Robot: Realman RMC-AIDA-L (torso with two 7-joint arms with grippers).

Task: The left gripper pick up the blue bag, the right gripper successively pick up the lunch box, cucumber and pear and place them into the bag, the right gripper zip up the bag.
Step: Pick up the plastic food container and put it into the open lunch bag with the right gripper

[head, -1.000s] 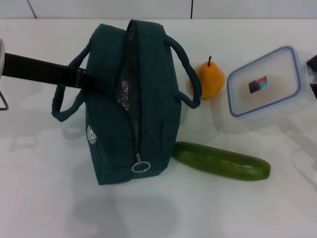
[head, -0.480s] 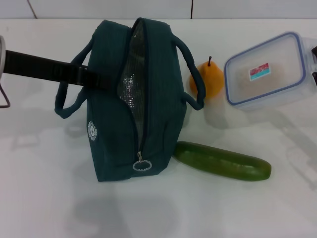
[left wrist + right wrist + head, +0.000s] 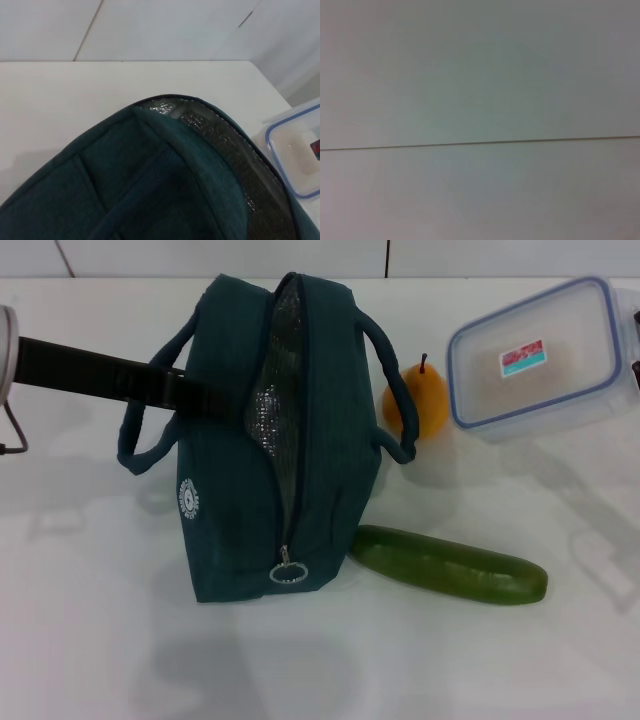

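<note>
The bag (image 3: 270, 455) stands on the white table (image 3: 90, 640) with its top zip open, the silver lining (image 3: 280, 390) showing through the gap and the zip ring (image 3: 286, 570) at the near end. The left arm (image 3: 90, 375) reaches in from the left edge, and its dark end meets the bag's left side by the near handle (image 3: 150, 430); the left gripper is most likely clamped on the bag there. The box (image 3: 535, 355), clear with a blue-rimmed lid and a small label, is tilted and raised off the table at the far right, its shadow falling below it; the right gripper is barely in view at the right edge, and its grip on the box cannot be made out. The pear (image 3: 425, 400) sits between the bag's right handle (image 3: 392, 390) and the box. The cucumber (image 3: 450, 565) lies on the table in front, one end touching the bag's near right corner. The left wrist view shows the bag's open rim and the box beyond it
</note>
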